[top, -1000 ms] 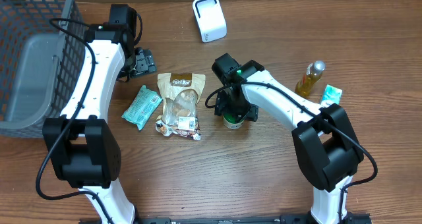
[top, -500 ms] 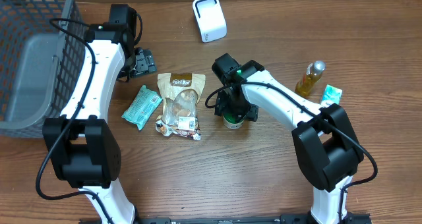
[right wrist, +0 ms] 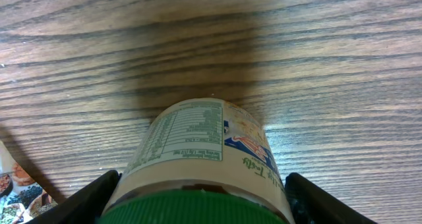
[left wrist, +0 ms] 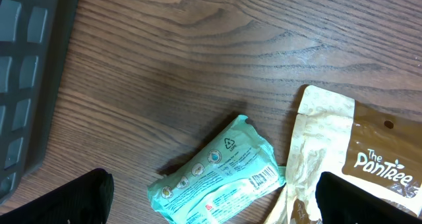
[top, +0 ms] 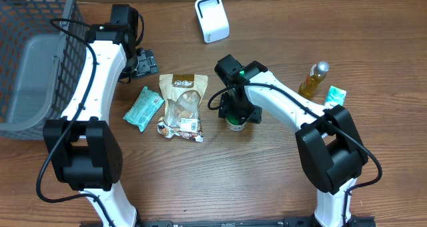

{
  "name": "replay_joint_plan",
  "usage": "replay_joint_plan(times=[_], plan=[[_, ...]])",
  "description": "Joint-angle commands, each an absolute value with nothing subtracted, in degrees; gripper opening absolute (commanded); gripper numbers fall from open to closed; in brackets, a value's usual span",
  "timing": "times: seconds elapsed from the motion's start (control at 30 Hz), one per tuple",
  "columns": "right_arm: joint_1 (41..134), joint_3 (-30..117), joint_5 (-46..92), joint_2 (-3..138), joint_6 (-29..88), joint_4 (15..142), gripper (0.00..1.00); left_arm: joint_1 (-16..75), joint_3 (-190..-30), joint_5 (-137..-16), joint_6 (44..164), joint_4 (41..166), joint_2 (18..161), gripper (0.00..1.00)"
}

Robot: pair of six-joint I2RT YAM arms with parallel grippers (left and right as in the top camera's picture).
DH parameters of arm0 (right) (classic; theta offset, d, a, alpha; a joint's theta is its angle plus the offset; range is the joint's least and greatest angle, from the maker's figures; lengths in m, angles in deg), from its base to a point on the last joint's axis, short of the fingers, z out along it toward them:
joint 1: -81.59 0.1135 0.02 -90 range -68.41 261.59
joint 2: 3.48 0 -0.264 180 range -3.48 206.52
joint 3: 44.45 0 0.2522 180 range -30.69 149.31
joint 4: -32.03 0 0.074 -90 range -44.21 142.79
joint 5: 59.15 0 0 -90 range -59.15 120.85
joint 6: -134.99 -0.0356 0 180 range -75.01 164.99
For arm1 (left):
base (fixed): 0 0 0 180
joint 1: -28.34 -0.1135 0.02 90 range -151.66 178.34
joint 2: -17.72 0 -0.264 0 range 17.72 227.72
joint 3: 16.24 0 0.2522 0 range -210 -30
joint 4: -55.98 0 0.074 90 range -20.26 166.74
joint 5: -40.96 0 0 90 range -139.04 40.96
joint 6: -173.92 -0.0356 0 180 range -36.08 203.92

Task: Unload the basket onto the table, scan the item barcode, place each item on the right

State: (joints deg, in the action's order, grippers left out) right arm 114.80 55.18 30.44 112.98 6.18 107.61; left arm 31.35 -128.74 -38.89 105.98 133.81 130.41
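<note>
A jar with a green lid and a printed nutrition label stands upright on the wooden table, right of the snack pouch. My right gripper has come down over it, one black finger at each side just under the lid, closing on the jar. In the overhead view the jar peeks out under that gripper. The white scanner stands at the back centre. My left gripper hangs open above a teal packet, holding nothing, near the basket.
A grey mesh basket fills the left edge. A brown snack pouch and the teal packet lie between the arms. An oil bottle and a small teal carton sit at the right.
The right gripper's fingers have drawn in slightly toward the jar. Neither arm has visibly moved.
</note>
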Motion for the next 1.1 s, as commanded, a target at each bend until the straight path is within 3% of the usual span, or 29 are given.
replay_joint_plan(times=[0.0, 0.8, 1.07], plan=[[115.0, 54.8, 31.2, 111.7, 5.9, 107.5, 0.75, 31.4, -129.8, -38.1, 105.1, 133.8, 130.8, 1.0], [115.0, 54.8, 31.2, 111.7, 5.8, 106.5, 0.57, 31.4, -129.8, -38.1, 105.1, 133.8, 130.8, 1.0], [115.0, 54.8, 31.2, 111.7, 6.0, 105.9, 0.57, 31.4, -129.8, -38.1, 105.1, 133.8, 130.8, 1.0]])
